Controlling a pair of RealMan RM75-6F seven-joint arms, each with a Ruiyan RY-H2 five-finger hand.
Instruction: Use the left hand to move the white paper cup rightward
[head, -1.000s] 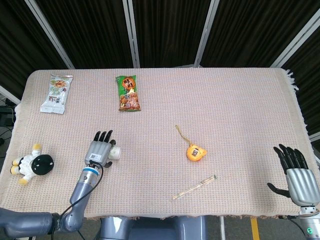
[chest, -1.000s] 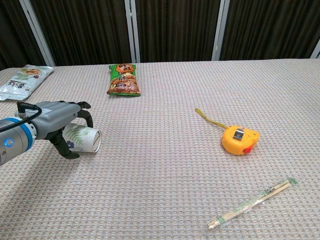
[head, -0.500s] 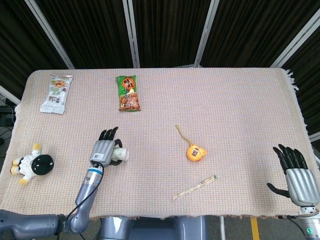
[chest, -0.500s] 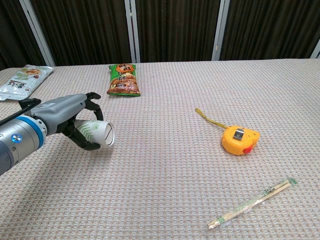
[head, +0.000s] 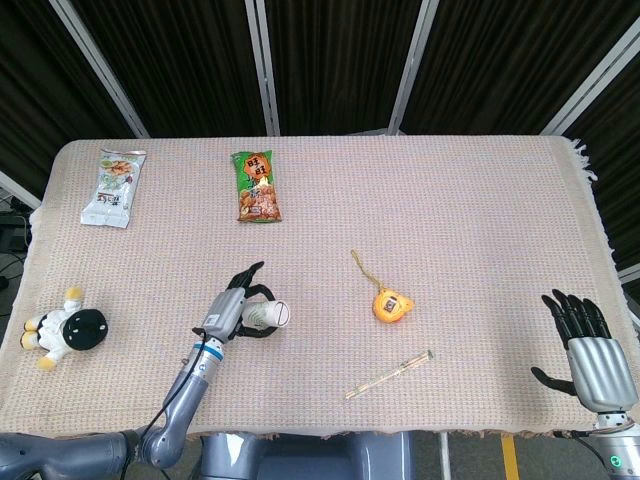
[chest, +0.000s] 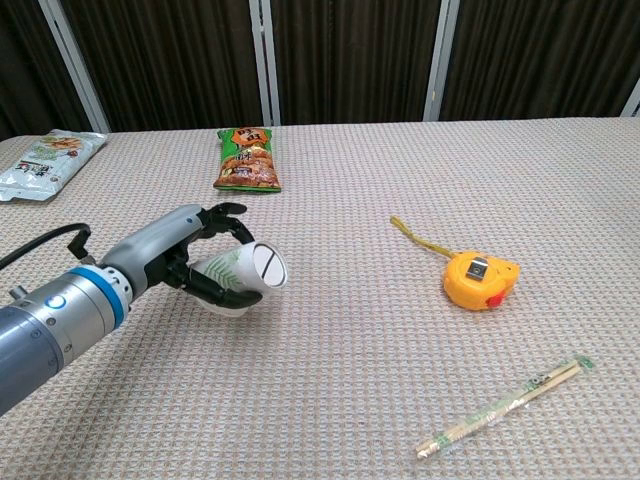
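The white paper cup (head: 267, 316) (chest: 247, 269), printed with green leaves, lies on its side in my left hand (head: 236, 308) (chest: 200, 252), base facing right. The fingers wrap over and under it, and in the chest view it hangs just above the woven cloth (head: 450, 220). It is left of the table's middle, well left of the orange tape measure (head: 390, 304) (chest: 481, 279). My right hand (head: 590, 345) rests at the near right corner with fingers spread and nothing in it; the chest view does not show it.
A green snack bag (head: 257, 186) (chest: 246, 158) lies at the back, a white snack bag (head: 112, 187) (chest: 42, 164) at the far left. A panda plush (head: 65, 330) sits at the left edge. Wrapped chopsticks (head: 390, 374) (chest: 505, 405) lie near the front.
My left hand has carried the cup rightward across the cloth, lifting it slightly and turning it so its base faces right. The right hand has stayed where it was.
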